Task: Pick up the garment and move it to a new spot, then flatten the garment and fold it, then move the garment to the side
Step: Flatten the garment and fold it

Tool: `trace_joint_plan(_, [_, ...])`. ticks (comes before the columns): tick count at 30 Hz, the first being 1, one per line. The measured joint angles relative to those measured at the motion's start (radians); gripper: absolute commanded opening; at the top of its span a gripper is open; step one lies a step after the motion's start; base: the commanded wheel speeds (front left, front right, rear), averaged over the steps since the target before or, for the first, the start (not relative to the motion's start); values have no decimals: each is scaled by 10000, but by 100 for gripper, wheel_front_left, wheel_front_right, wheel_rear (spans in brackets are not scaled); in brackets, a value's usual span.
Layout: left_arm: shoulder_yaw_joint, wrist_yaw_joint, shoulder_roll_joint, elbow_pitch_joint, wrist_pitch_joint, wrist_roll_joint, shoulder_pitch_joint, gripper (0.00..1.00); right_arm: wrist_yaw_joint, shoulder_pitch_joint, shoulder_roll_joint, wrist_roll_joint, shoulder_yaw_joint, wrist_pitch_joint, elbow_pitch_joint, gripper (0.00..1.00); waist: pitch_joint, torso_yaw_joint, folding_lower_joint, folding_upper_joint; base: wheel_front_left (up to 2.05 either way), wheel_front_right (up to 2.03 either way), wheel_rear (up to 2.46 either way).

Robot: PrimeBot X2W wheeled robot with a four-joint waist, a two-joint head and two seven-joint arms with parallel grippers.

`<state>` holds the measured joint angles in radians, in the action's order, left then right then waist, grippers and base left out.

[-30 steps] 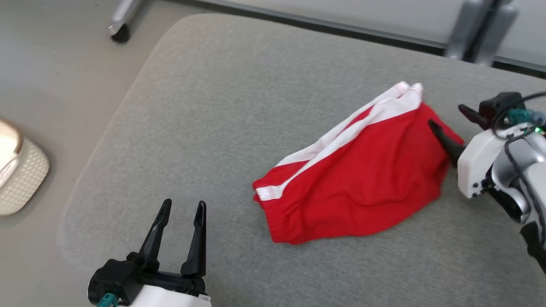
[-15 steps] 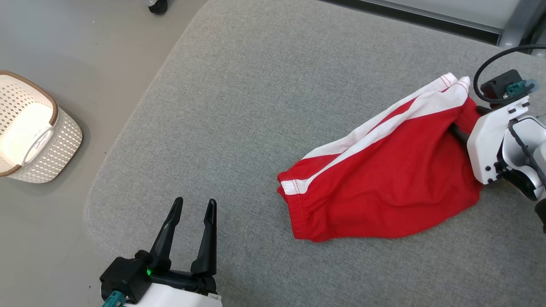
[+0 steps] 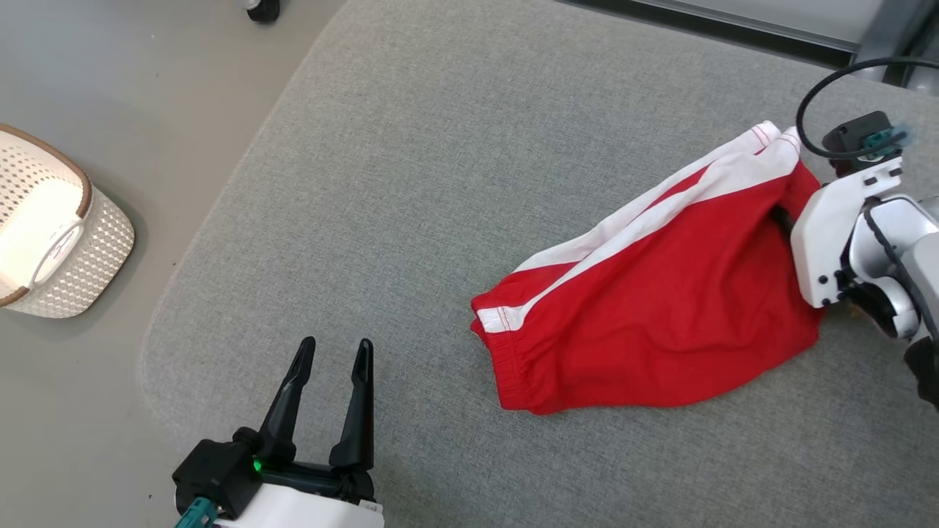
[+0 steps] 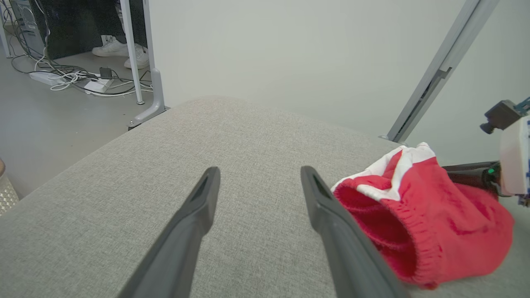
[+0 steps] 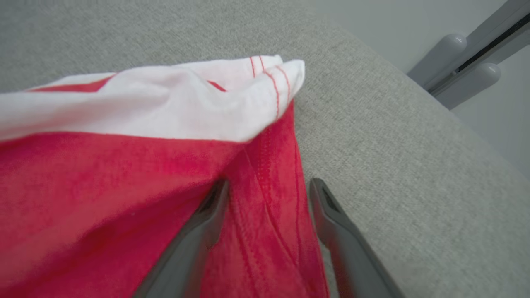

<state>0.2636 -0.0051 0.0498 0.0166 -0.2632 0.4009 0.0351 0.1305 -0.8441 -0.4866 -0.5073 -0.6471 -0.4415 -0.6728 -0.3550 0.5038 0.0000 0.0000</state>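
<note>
Head view: red-and-white shorts (image 3: 660,308) crumpled on grey desk (image 3: 440,147); well left of shorts, left claw (image 3: 334,350), spread wide, empty. Left wrist view: elastic waistband (image 4: 397,244) of shorts seen right of the spread fingers (image 4: 198,215). Right wrist view: right claw (image 5: 269,184) released, astride shorts' red hem (image 5: 285,136), one finger against cloth, the other over desk beside it.

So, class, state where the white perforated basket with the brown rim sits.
In the head view the white perforated basket stands on the floor at the far left, beyond the left edge of the grey fabric surface.
</note>
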Motion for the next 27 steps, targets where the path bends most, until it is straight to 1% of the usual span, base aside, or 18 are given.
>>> trace_joint_plan(1, [-29, 35, 0, -4, 0, 21, 0, 100, -15, 8, 35, -121, -113, -2, 88, 0, 13, -34, 0, 0, 0, 0, 0])
trace_joint_plan(5, [-142, 48, 0, -13, 0, 31, -1, 100, -8, 176, 207, -686, -184, 79, 171, 0, 160, -258, 0, 0, 0, 0, 0])
trace_joint_plan(11, [-458, 8, -6, -31, 0, -150, 95, 100, -8, 882, 504, -1835, 479, 564, 339, 0, 637, -916, 0, 0, 0, 0, 0])
trace_joint_plan(14, [-619, -48, -8, -38, 0, -334, 250, 100, -6, 1300, 552, -2226, 813, 840, 706, 0, 922, -1405, 0, 0, 0, 0, 0])
trace_joint_plan(21, [-917, -203, -8, 10, 0, -667, 444, 100, -6, 2771, 650, -3141, 1515, 1168, 2061, 0, 1570, -2710, 0, 0, 0, 0, 0])
trace_joint_plan(27, [-1081, -282, -10, 79, -2, -844, 565, 100, -6, 4086, 796, -3478, 2362, 1315, 2964, 0, 1964, -3727, 0, 0, 0, 0, 0])
